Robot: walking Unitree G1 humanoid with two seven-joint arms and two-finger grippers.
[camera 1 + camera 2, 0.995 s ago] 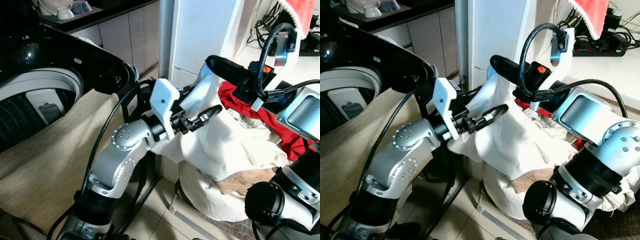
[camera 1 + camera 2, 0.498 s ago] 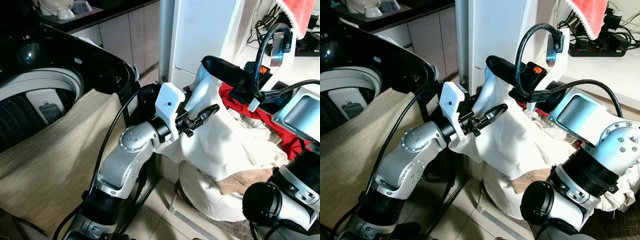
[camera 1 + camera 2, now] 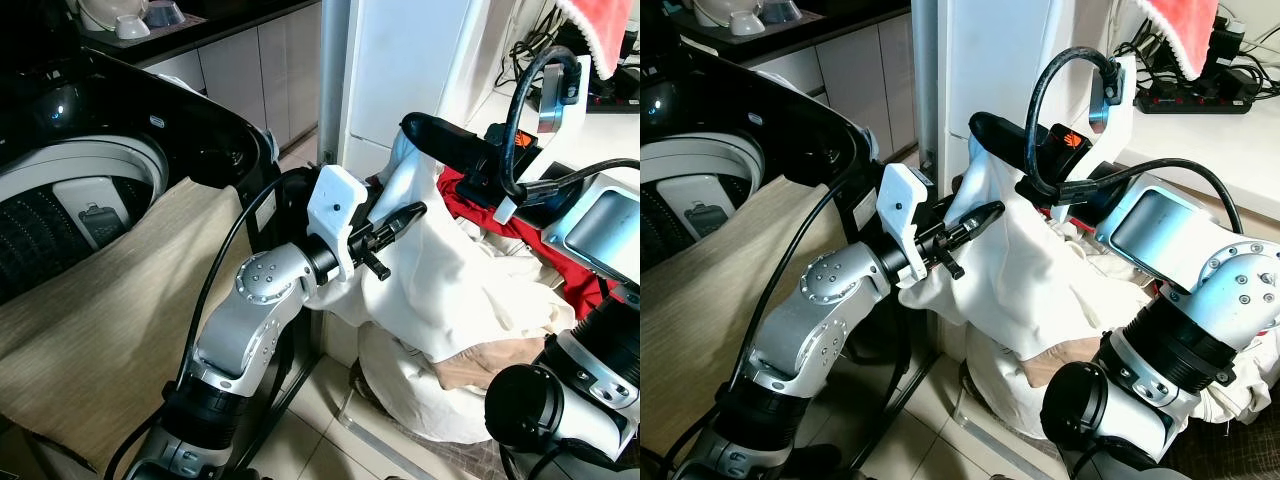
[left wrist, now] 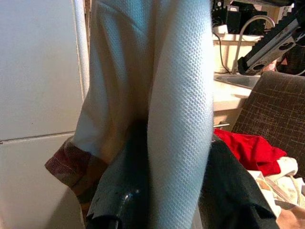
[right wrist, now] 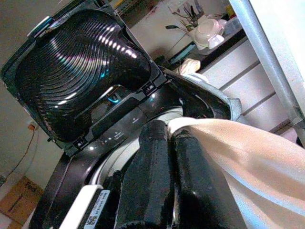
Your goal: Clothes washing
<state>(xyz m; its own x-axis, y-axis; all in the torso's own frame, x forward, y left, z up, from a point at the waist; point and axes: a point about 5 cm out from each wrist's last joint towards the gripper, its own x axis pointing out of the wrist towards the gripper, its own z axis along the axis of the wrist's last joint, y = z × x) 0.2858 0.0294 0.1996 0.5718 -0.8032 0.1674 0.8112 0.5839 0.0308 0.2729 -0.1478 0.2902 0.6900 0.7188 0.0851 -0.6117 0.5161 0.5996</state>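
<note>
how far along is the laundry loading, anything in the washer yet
Not far. No clothes can be seen in the washer yet. In hand: the right gripper clamps the white garment, lifted off the pile. Left: the red garment and other clothes.

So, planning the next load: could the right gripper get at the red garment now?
Probably not: the right gripper is shut on the white garment, which drapes over part of the red garment.
</note>
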